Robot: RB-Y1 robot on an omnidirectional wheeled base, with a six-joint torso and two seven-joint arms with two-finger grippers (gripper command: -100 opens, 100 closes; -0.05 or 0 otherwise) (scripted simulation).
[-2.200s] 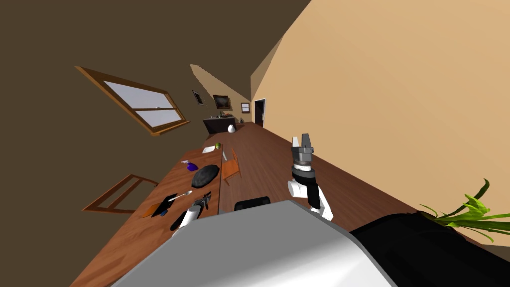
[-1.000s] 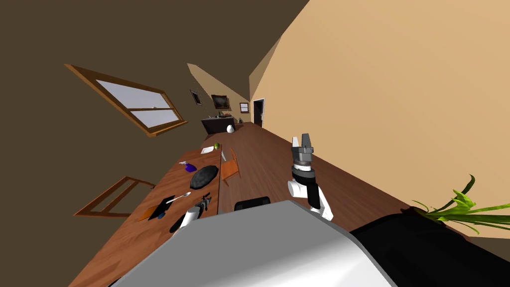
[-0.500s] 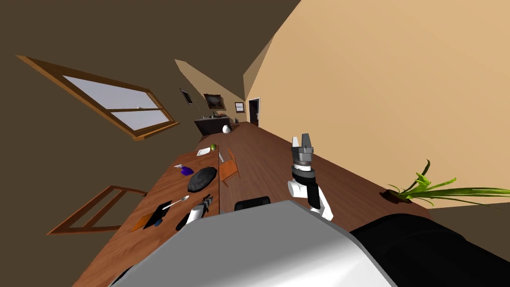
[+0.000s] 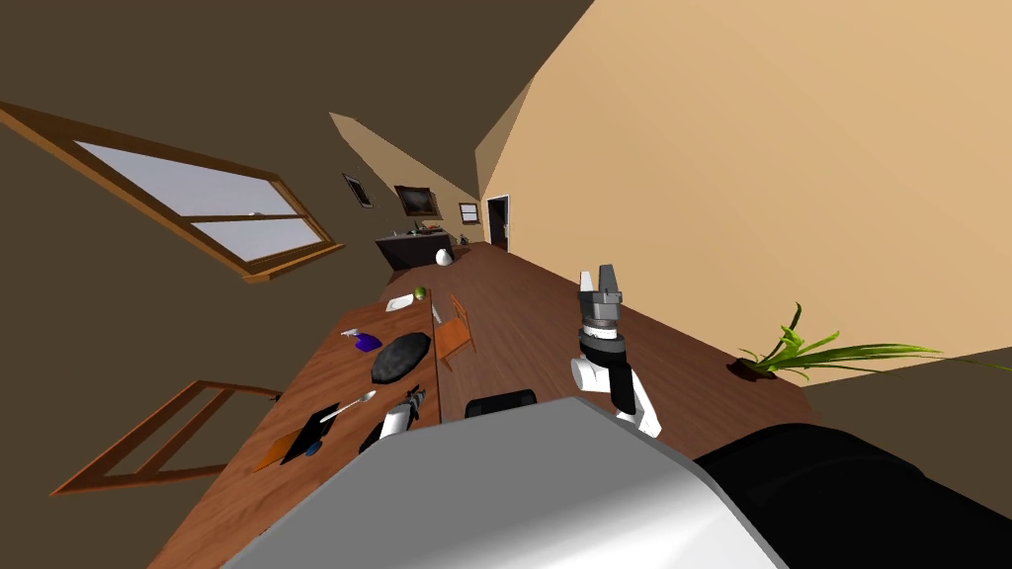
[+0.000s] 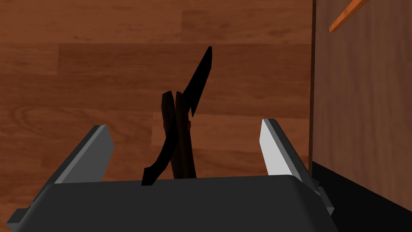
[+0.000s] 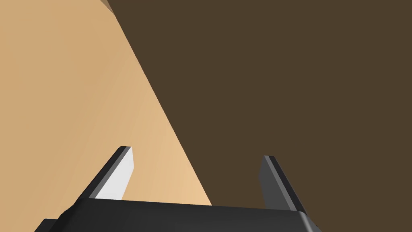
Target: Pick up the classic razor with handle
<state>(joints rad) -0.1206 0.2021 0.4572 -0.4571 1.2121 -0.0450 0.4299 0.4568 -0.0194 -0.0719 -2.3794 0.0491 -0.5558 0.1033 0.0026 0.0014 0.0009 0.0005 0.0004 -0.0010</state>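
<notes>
Straight razor (image 5: pixel 182 133) is lying on the wooden table (image 5: pixel 80 72), sitting between the left gripper's (image 5: pixel 184 125) wide-spread fingers and touching neither. The right gripper (image 4: pixel 601 278) is pointing upward, jaws equally wide.

A home, likely a dining room. Long wooden table (image 4: pixel 314 377) laid with a spoon (image 4: pixel 354 401), a dark round dish (image 4: pixel 400 357) and a plate (image 4: pixel 399 303) beside a green fruit (image 4: pixel 420 292). Orange chair (image 4: pixel 457 336) close by. Wood-framed window (image 4: pixel 203 212) and framed pictures (image 4: pixel 416 201) on brown walls. Dark sideboard (image 4: pixel 410 251) at the far end, near a doorway (image 4: pixel 497 221). Green plant (image 4: pixel 825 353) on the plank floor (image 4: pixel 539 321).
</notes>
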